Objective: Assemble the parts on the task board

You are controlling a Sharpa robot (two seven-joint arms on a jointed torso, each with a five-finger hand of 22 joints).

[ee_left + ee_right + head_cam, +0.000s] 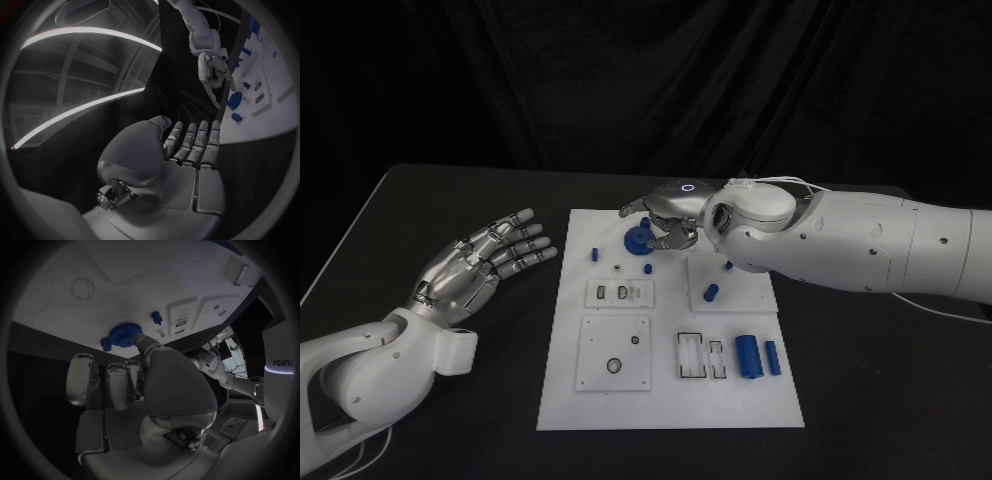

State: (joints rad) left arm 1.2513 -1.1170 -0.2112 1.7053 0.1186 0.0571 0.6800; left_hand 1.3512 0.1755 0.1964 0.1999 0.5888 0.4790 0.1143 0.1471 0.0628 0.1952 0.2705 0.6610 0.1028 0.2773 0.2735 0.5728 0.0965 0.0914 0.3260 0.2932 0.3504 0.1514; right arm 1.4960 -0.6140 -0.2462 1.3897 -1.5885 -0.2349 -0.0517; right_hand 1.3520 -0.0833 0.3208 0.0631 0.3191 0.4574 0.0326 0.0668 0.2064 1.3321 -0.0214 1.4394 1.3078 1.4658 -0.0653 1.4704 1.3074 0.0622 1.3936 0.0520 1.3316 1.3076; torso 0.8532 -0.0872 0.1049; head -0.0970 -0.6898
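The black worktop carries the white task board at its middle. The right arm reaches in over the board's far edge. The left arm is raised above the worktop beside the board's left side. The left hand is turned palm inward, its fingers straight and slightly apart, holding nothing. The right hand is above the board's far end; one fingertip touches the round blue gear-like part, the other fingers curled; whether it grips the part cannot be determined. Two blue cylinders lie side by side near the board's right edge. A small blue peg stands on the right-hand plate.
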